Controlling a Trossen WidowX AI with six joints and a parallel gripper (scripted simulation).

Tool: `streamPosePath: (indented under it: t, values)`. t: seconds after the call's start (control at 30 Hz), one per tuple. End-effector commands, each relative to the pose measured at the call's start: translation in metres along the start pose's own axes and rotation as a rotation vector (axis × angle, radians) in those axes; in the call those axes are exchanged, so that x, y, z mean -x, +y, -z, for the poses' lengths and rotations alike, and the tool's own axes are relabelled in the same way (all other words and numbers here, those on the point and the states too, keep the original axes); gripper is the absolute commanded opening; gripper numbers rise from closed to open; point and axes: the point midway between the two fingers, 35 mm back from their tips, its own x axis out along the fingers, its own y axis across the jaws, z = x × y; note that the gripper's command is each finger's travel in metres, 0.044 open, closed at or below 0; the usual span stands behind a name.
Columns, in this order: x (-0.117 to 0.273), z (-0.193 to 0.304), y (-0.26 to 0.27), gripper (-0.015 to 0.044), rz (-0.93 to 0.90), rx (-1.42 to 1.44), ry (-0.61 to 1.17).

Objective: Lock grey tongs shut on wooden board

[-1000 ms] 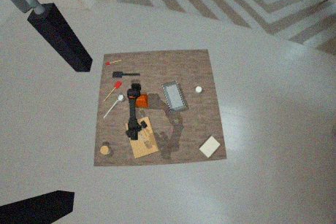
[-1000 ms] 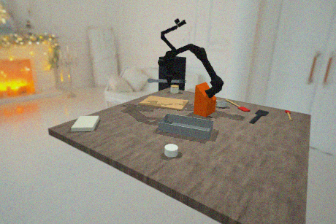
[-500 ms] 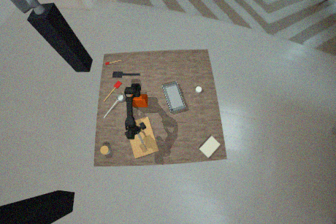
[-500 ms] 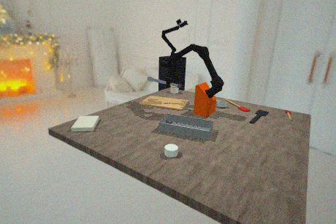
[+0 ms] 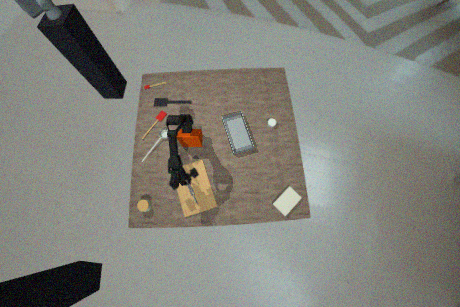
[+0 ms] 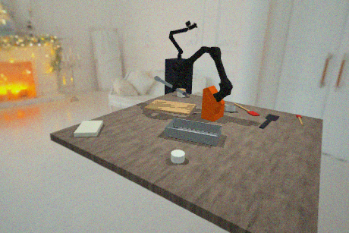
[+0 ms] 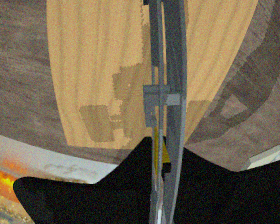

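The grey tongs (image 5: pixel 191 192) (image 6: pixel 167 83) (image 7: pixel 165 90) are squeezed nearly shut, their two arms close side by side. My gripper (image 5: pixel 181 177) (image 6: pixel 183 92) is shut on them and holds them in the air above the wooden board (image 5: pixel 205 200) (image 6: pixel 167 106) (image 7: pixel 84 56); in the exterior view the free end slants up and to the left. A yellow piece shows between the arms in the wrist view. The grey roasting tin (image 5: pixel 238 133) (image 6: pixel 193 131) stands empty to the right of the board.
The arm's orange base (image 5: pixel 190 137) (image 6: pixel 212 105) stands beside the board. Spatulas and a spoon (image 5: pixel 152 126) (image 6: pixel 265 120) lie to the left of the base. A white puck (image 5: pixel 271 122) (image 6: pixel 177 155), a cream block (image 5: pixel 287 200) (image 6: pixel 89 127) and a tan disc (image 5: pixel 143 205) sit apart on the table.
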Motion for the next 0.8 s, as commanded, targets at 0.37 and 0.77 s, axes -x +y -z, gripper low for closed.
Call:
streamPosePath:
  t: [0.37, 0.77]
  values:
    - [0.005, -0.004, 0.001, -0.0150, 0.010, 0.009, 0.281]
    - [0.018, -0.013, -0.004, -0.0150, 0.002, 0.025, 0.485]
